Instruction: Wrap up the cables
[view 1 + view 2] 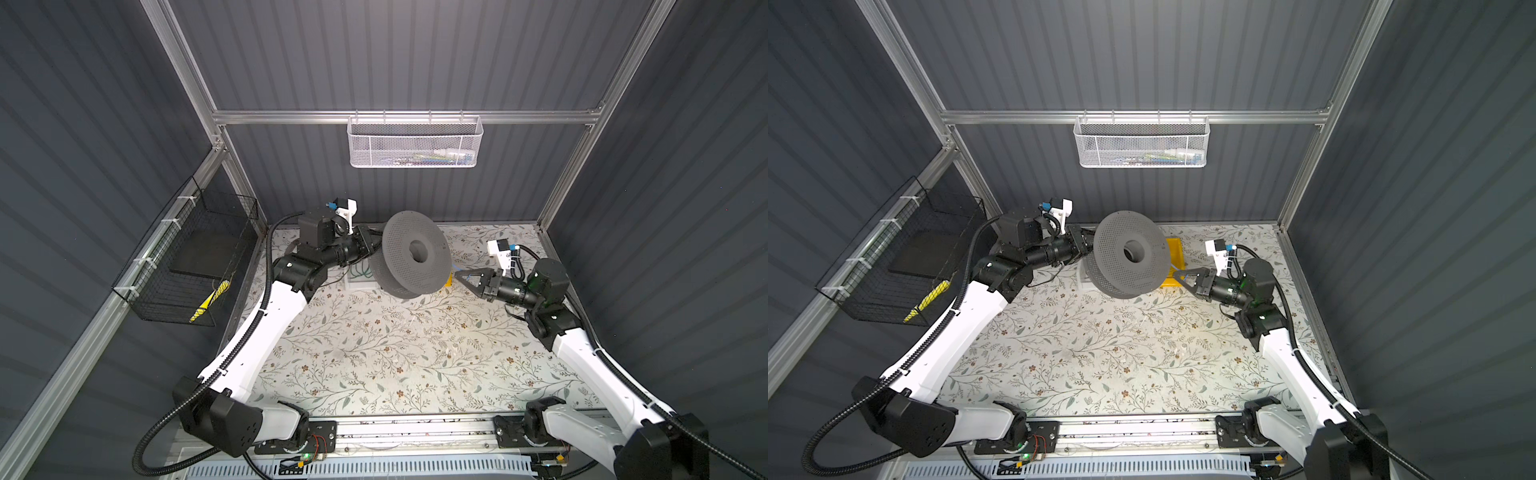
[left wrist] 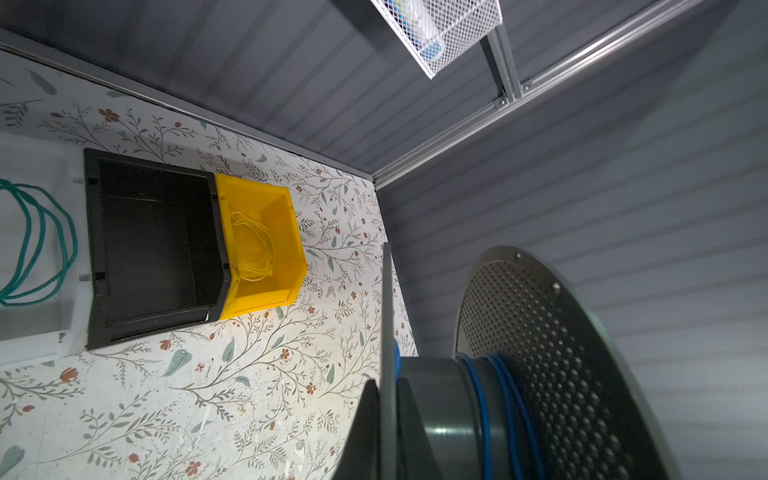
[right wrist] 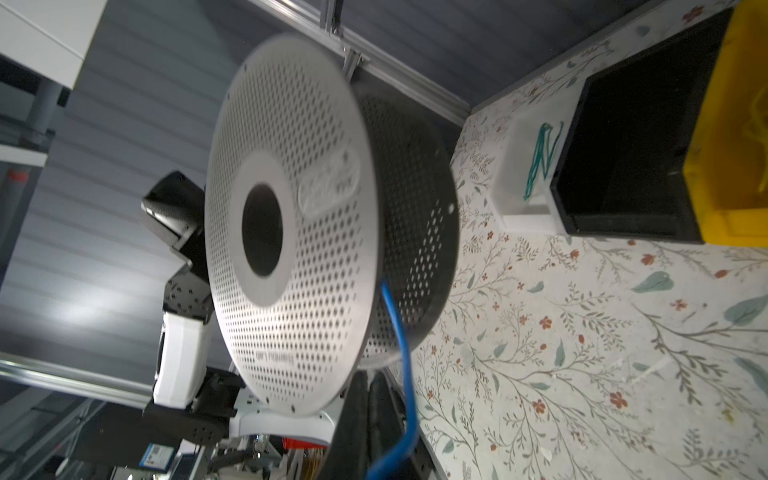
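A grey perforated spool hangs tilted above the back of the table. My left gripper is shut on the thin edge of one spool flange; in both top views the spool hides its tips. Several turns of the bright-blue cable lie around the hub. From the spool the cable runs down along one finger of my right gripper, which is shut on it. That gripper sits just right of the spool.
Behind the spool stand a yellow bin with a pale wire, a black bin and a white tray with a green wire. A white mesh basket hangs on the back rail. A black wire basket hangs at the left.
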`<state>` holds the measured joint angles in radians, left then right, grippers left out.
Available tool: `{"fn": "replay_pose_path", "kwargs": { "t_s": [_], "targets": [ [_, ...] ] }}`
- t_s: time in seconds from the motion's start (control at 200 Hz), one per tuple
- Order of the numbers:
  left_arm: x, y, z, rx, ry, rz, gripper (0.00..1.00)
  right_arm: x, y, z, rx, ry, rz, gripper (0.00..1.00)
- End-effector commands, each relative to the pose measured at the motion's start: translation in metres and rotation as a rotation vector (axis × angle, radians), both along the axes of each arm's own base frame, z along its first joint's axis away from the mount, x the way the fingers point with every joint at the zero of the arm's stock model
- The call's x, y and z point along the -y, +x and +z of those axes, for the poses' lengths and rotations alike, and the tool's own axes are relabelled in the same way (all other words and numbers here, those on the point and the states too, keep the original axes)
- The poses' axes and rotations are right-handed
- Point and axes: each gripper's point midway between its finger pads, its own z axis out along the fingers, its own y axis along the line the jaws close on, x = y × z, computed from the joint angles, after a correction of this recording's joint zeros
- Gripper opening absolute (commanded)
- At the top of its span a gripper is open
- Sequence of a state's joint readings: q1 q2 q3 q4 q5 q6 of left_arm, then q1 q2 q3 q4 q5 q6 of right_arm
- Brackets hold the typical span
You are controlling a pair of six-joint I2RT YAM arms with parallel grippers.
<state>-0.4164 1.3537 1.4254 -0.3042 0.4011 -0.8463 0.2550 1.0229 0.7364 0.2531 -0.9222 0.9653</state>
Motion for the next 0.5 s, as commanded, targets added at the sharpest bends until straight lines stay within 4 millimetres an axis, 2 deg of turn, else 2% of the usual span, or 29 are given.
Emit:
{"fn": "replay_pose_path", "kwargs": {
  "t_s": [0.0, 0.08, 0.165, 0.34, 0.38, 0.41, 0.495],
  "targets": [
    [-0.053, 0.042, 0.033, 0.088, -0.062, 0.339, 0.0, -0.011, -0.026, -0.013, 0.03, -0.113, 0.065, 0.0],
    [-0.059, 0.047, 0.029, 0.075, -0.054, 0.39, 0.0, -0.023, -0.038, -0.016, 0.035, -0.162, 0.097, 0.0],
    [-0.06, 0.051, 0.02, 0.064, 0.028, 0.421, 0.0, -0.039, -0.049, -0.012, 0.055, -0.203, 0.137, 0.0],
    [-0.043, 0.048, 0.006, 0.108, 0.283, 0.451, 0.0, -0.089, -0.074, 0.027, 0.145, -0.203, 0.271, 0.0],
    [-0.036, 0.048, 0.003, 0.118, 0.327, 0.44, 0.0, -0.099, -0.078, 0.038, 0.172, -0.206, 0.29, 0.0],
    [-0.032, 0.047, 0.001, 0.121, 0.349, 0.439, 0.0, -0.11, -0.077, 0.038, 0.17, -0.216, 0.315, 0.0],
    [-0.024, 0.047, -0.006, 0.125, 0.4, 0.442, 0.0, -0.132, -0.079, 0.053, 0.193, -0.202, 0.356, 0.0]
  ]
}}
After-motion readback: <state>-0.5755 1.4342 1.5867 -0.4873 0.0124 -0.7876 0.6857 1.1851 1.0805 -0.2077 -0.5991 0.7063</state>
